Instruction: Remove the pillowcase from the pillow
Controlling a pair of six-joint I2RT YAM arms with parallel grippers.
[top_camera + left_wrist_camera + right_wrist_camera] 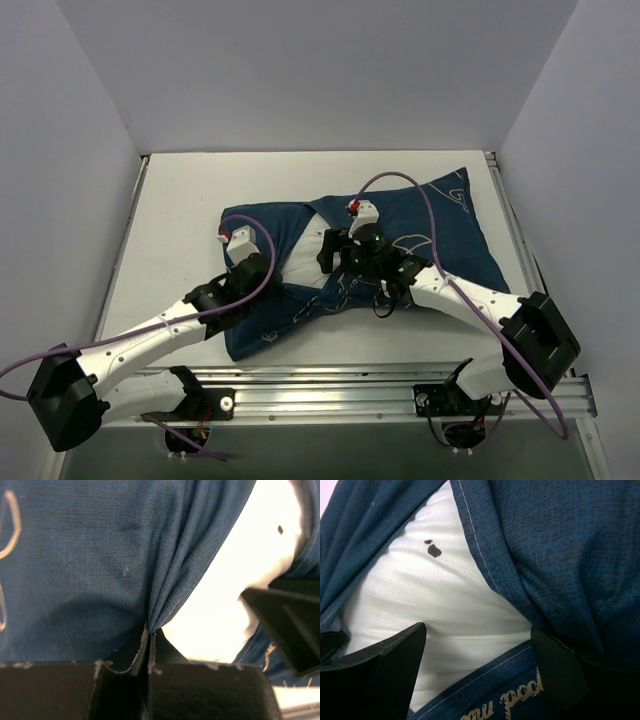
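– Pillowcase (440, 215) located where?
– Laid on the desk (180, 220), around the pillow (445, 595); a fold is pinched in the left hand (150, 632).
– Right hand (479, 650)?
– Held spread, gripping nothing, over the bared pillow.

The pillowcase (465, 230) is showing dark navy blue with cream line drawings and cursive script, while the pillow (300, 262) is showing plain white, carrying a few small dark specks
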